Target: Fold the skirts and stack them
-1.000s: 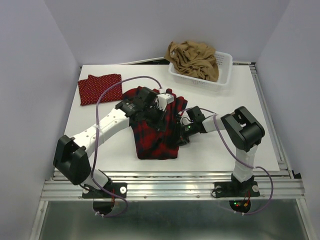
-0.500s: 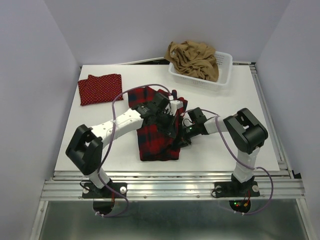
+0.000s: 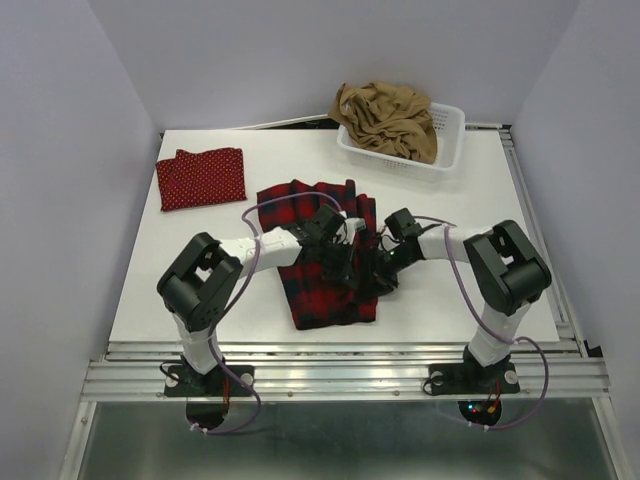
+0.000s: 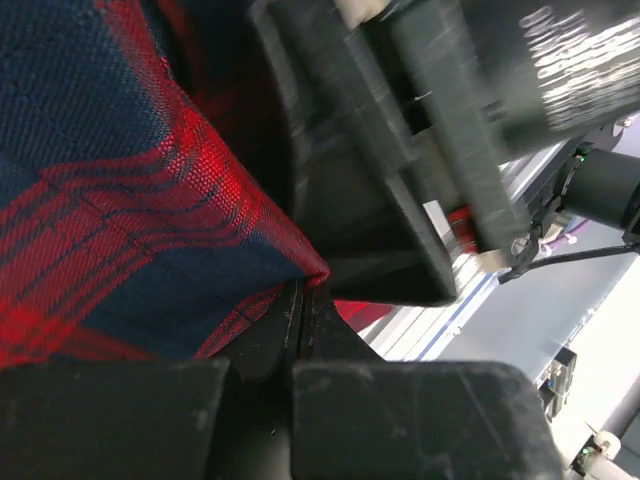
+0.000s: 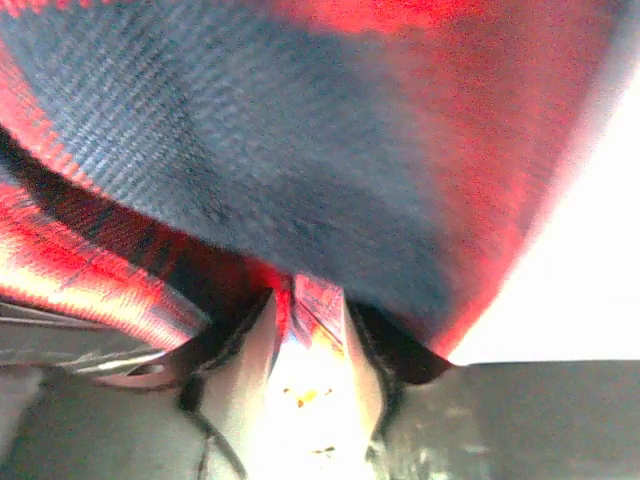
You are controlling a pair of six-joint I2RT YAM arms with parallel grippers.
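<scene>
The red-and-black plaid skirt (image 3: 318,270) lies at the table's middle, partly folded. My left gripper (image 3: 352,262) is over its right side, shut on a corner of the plaid cloth (image 4: 120,200) that is pinched at the fingertips (image 4: 302,290). My right gripper (image 3: 383,272) is close beside it at the skirt's right edge, and its jaws stand apart with a fold of plaid (image 5: 300,130) lying between the tips (image 5: 308,295). The red dotted skirt (image 3: 200,178) lies folded at the back left. The tan skirt (image 3: 385,118) is bunched in the basket.
A white mesh basket (image 3: 448,150) stands at the back right of the table. The two grippers and wrists crowd together over the plaid skirt's right half. Grey walls close in both sides, and a metal rail (image 3: 340,372) runs along the near edge.
My left gripper has carried its plaid corner rightward across the skirt toward the right gripper. The right gripper's jaws have widened and its wrist has shifted slightly right.
</scene>
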